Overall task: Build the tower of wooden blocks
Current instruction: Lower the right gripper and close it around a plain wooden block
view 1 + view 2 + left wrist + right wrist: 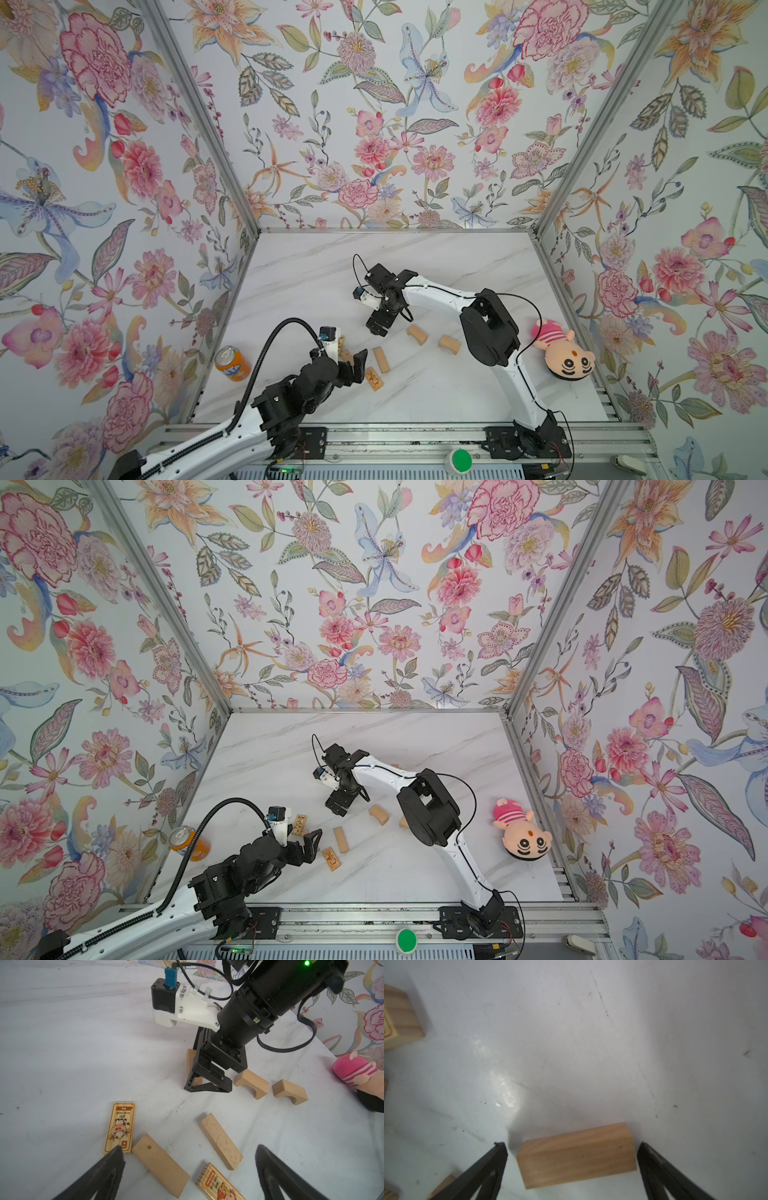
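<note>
1. Marble table (415,399): no tower yet, and the wood blocks (220,1142) are scattered flat near the front middle.
2. Right gripper (207,1087): jaws wide, straddling one plain block (577,1155), not squeezing.
3. Left gripper (190,1148): spread and empty.
4. Looks like the first pick. Next it needs to close squarely and lift.

Matt wood blocks (220,1140), glossy table (62,1064)

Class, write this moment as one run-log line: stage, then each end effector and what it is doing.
stage: nothing stacked yet | left end effector: open, above loose blocks | right end effector: open, plain block between jaws
</note>
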